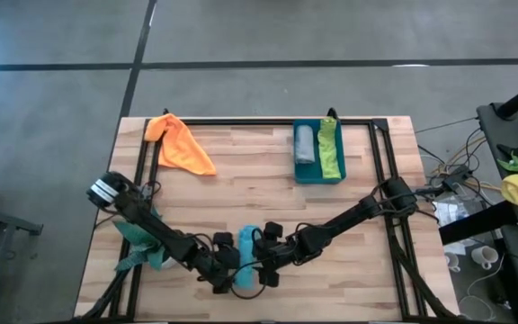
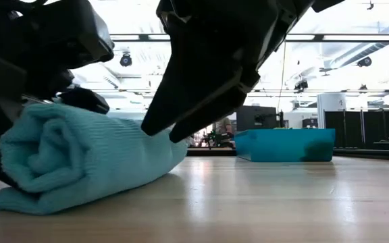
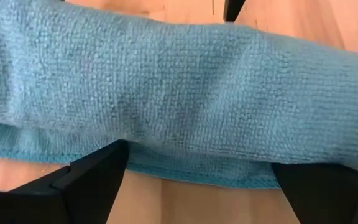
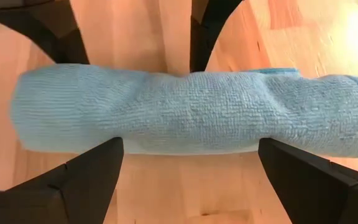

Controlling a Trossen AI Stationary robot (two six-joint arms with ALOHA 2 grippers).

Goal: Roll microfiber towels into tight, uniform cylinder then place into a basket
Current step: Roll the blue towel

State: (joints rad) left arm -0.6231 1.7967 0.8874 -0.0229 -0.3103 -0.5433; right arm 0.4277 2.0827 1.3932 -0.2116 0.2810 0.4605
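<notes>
At the desk's near edge, approx. mid-width, the turquoise towel (image 1: pixel 246 258) is seen rolled into a cylinder and lying on the wood, flanked by the left gripper (image 1: pixel 226 263) and right gripper (image 1: pixel 268 261), both w/ fingers spread wide apart and nothing clamped. Toward the far-right corner the basket (image 1: pixel 318 176) is already loaded w/ the grey towel (image 1: pixel 305 144) and lime green towel (image 1: pixel 330 148), so approx. half is judged done. At the far-left corner the orange towel (image 1: pixel 181 144) is left crumpled and unrolled; the turquoise roll is not yet binned.

No legible text, label, brand, number or sign anywhere on table, towels, basket or arms.
</notes>
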